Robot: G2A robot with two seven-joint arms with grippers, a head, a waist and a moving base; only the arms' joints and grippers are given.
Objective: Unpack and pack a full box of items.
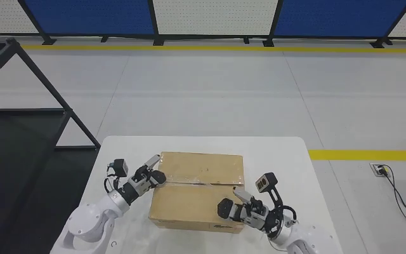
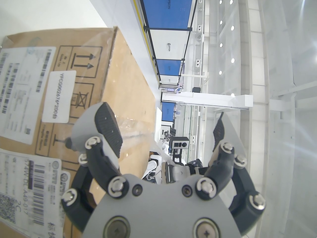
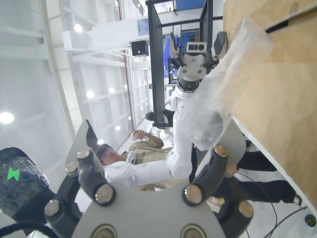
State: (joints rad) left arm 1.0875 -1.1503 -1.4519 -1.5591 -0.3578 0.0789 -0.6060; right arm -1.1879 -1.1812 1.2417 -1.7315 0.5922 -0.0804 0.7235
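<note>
Box (image 1: 196, 190) sits shut mid-table (image 1: 279, 152), its clear seam tape (image 3: 237, 58) partly lifted. Left gripper (image 1: 154, 174) is spread wide at the labelled end. Right gripper (image 1: 231, 203) is also wide, loose tape draped over one finger. I judge we're unsealing; next I strip the tape and lift the flaps.

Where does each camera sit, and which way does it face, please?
Top view: above the arms, looking down at the table and cardboard box; both arms, left tool and right tool, show.
Left wrist view: on that wrist, facing along the box's labelled end; its open tool shows.
Right wrist view: on that wrist, facing across the box toward the left arm; its open tool shows, clear tape clinging to it.
Shared: all three show the box.
</note>
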